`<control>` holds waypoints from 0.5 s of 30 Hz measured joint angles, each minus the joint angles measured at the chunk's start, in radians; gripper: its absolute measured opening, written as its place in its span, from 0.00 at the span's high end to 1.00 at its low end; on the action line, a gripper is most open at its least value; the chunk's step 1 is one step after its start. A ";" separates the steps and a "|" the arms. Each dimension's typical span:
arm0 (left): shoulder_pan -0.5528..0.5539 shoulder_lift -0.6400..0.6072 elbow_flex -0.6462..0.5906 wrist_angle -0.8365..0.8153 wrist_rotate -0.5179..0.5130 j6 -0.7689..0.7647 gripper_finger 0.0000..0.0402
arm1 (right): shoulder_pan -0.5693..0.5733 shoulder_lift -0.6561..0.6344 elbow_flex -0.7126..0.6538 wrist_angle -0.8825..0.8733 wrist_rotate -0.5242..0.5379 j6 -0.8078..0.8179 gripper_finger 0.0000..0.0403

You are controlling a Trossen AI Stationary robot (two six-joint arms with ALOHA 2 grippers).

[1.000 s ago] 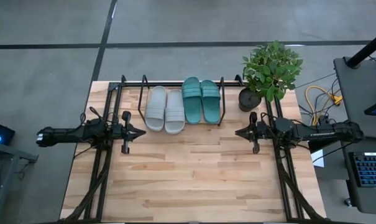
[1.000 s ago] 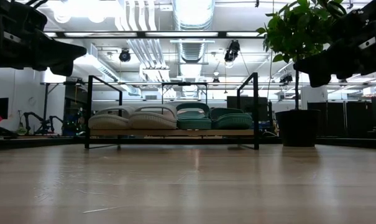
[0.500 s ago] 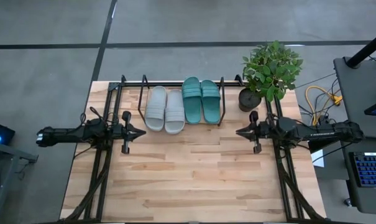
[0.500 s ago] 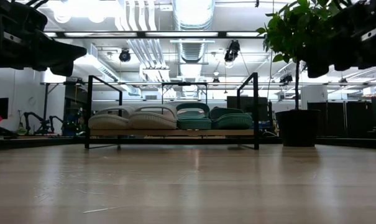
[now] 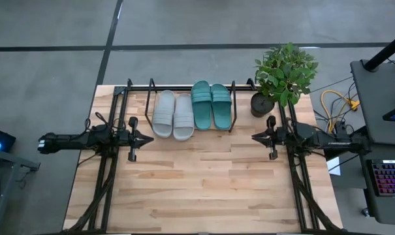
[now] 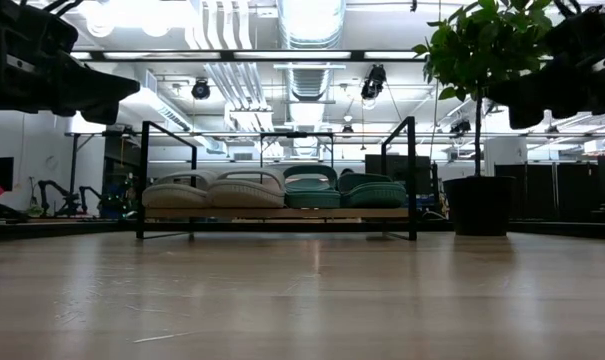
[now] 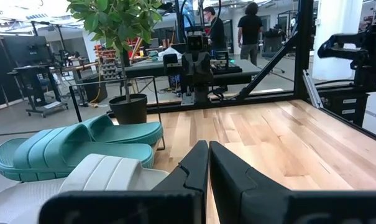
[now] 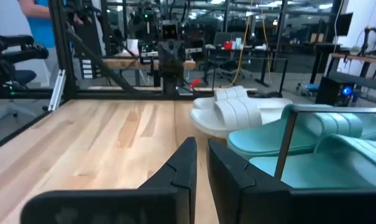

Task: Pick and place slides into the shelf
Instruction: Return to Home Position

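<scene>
Four slides lie side by side on the shelf (image 5: 234, 108) at the table's far edge, soles on its wooden board: two light grey slides (image 5: 173, 115) on the left, two teal slides (image 5: 211, 105) on the right. The low view shows the grey slides (image 6: 212, 190) and teal slides (image 6: 347, 190) in one row on the shelf (image 6: 412, 180). My left gripper (image 5: 150, 138) hovers shut near the shelf's left end, above the table, pointing right. My right gripper (image 5: 253, 138) hovers shut off the shelf's right end, pointing left. Neither holds anything.
A potted plant (image 5: 262, 103) stands at the table's far right corner, just right of the shelf and behind my right arm. Bare wooden tabletop (image 5: 197, 183) stretches from the shelf to the near edge. People stand in the room beyond the table.
My right gripper has drawn back a little toward the table's right edge and risen slightly, staying shut. The slides and the left arm have kept still.
</scene>
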 joint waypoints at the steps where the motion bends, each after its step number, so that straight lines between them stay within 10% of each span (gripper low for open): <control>1: 0.000 0.000 0.000 0.000 0.000 0.000 1.00 | 0.000 -0.026 0.000 -0.014 0.000 -0.003 0.93; 15: 0.001 0.003 0.000 0.008 -0.003 0.000 1.00 | 0.000 -0.014 0.000 -0.012 -0.019 -0.013 0.93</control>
